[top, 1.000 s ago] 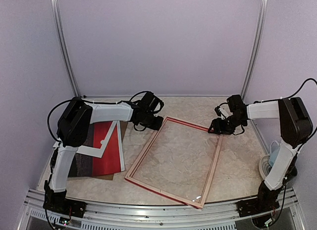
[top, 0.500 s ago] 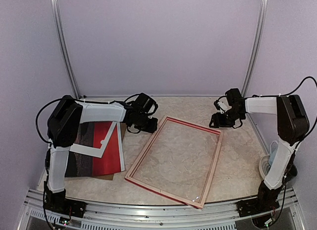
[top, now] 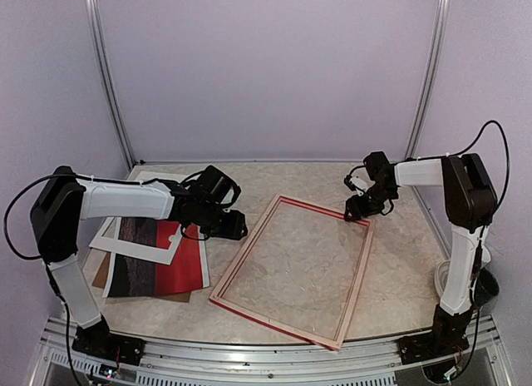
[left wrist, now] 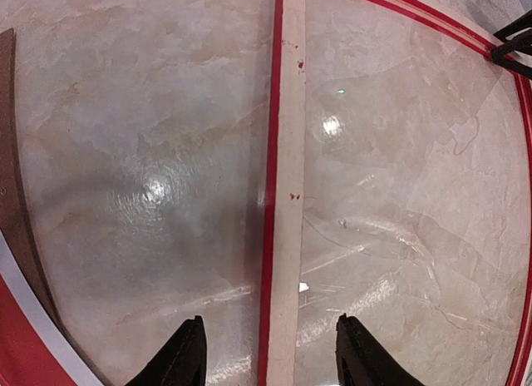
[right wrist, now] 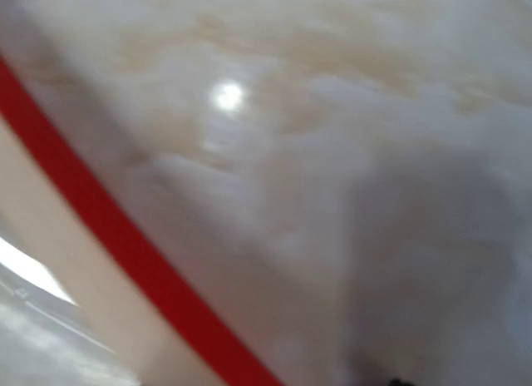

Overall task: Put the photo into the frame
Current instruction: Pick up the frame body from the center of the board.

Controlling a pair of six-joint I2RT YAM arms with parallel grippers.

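Left claw (left wrist: 270,357) gapes empty over a rail of the frame (left wrist: 283,195). To its left lies the glossy photo (top: 184,265), likely thin, floppy and slippery, so pinch an exposed edge. Right claw (top: 356,210): open.

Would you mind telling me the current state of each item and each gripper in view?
frame: lying flat, no photo in it.
photo: lying flat to the left of the frame, partly covered by the white mat.
white mat: lying across the photo's far end.
backing board: flat under the photo, mostly hidden.
left gripper: open, empty, over the frame's left rail.
right gripper: at the frame's far right corner; open.
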